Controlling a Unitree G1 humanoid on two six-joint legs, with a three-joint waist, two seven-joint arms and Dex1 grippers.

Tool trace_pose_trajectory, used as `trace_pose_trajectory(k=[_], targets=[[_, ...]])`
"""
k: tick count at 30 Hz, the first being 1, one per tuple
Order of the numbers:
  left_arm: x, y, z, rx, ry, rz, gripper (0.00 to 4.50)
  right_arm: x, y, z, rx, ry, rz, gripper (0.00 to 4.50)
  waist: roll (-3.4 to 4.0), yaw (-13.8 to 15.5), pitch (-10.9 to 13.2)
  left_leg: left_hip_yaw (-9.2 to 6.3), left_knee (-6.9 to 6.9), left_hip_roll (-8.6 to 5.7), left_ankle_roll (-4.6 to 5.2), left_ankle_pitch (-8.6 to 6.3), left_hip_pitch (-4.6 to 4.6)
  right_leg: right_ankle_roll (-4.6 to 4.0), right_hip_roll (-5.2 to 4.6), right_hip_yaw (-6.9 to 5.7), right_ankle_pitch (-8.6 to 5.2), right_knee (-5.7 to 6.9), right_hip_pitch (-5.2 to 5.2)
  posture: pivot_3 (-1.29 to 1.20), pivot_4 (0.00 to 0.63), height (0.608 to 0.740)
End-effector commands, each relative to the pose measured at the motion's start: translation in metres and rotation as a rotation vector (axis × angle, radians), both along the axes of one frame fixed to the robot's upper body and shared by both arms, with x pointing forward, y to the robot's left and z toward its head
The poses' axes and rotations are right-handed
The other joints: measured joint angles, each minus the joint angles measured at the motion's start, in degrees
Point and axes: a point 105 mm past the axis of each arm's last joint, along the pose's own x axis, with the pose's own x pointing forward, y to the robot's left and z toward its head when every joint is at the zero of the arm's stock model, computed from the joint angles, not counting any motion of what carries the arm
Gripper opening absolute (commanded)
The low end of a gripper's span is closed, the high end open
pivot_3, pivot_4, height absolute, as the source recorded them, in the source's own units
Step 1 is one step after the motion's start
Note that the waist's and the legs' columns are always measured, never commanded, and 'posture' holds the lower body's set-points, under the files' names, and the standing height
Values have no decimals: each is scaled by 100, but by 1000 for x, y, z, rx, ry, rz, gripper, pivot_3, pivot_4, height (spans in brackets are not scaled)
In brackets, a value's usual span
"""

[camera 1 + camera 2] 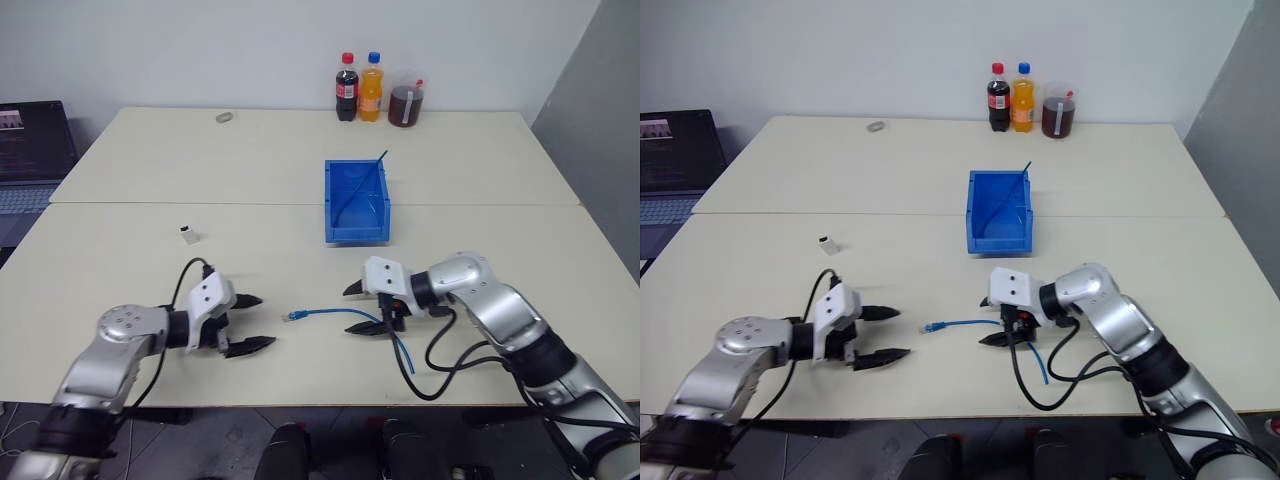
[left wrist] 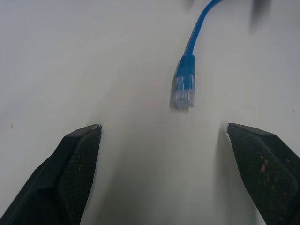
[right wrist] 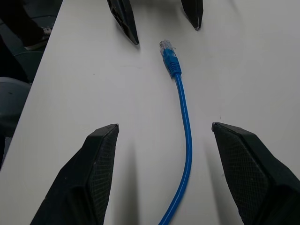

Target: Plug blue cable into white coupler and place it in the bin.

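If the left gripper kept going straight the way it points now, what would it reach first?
Most likely the clear plug on the blue cable, lying on the table just ahead of the open left gripper. The gripper also tilts downward, so it may touch the tabletop just short of the plug.

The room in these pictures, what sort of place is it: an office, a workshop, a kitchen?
Probably an office or lab room used for robot trials: plain pale tables pushed together against a bare wall, an open laptop at one side, and drink bottles at the back.
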Motion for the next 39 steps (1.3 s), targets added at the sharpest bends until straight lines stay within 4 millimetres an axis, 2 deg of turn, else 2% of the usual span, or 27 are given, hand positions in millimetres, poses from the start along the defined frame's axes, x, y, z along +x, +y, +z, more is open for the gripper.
trace_pose_trajectory(k=[1,6,9,15,17,18,27,30,33,39], targets=[[3,-9,-13,37,8,-27,4500,-8,-4,17,47,-35,-33,3410,3,10,-2,0,0,-2,0,0,0,1,-2,0,0,0,0,0,150,740],[8,-21,-20,48,-7,-55,4500,-11,-8,23,62,-46,-80,3410,5,27,-5,-4,4,-3,1,1,5,17,-2,-3,-2,1,10,0,150,740],[6,-23,-29,70,-5,-72,4045,-9,-8,28,85,-49,-107,3449,7,27,-9,-2,9,-6,0,1,6,23,-4,1,2,-2,14,0,150,740],[-1,-27,-37,74,9,-93,2719,-5,-10,31,92,-68,-131,3449,14,27,-16,-3,10,-8,1,1,12,25,-7,1,2,-3,20,0,150,740],[-3,-29,-38,75,11,-94,2453,-2,-9,33,103,-93,-145,3449,17,27,-18,-3,10,-8,1,1,13,26,-8,1,2,-3,22,0,150,740],[-4,-29,-39,74,13,-95,2148,1,-9,35,111,-106,-157,3449,19,27,-18,-3,10,-8,1,1,14,27,-8,1,1,-3,22,0,150,740],[-7,-32,-36,37,29,-70,297,5,-8,42,189,-123,-193,3449,22,23,-21,-3,10,-8,3,3,16,36,-7,1,1,-4,26,0,150,740],[-2,-34,-27,-11,9,-36,255,2,-10,41,209,-126,-194,3449,22,28,-21,-5,10,-7,3,3,16,35,-7,0,1,-4,25,0,150,740],[4,-39,-9,-102,-34,-3,255,-13,-12,40,274,-63,-174,3449,21,37,-21,-6,10,-9,3,3,13,38,-9,-2,1,-7,28,0,150,740],[5,-61,37,-352,-35,27,255,-38,-14,35,428,218,-231,3449,7,8,-12,-9,10,-2,3,3,4,34,-3,-1,4,-7,19,0,150,740]])
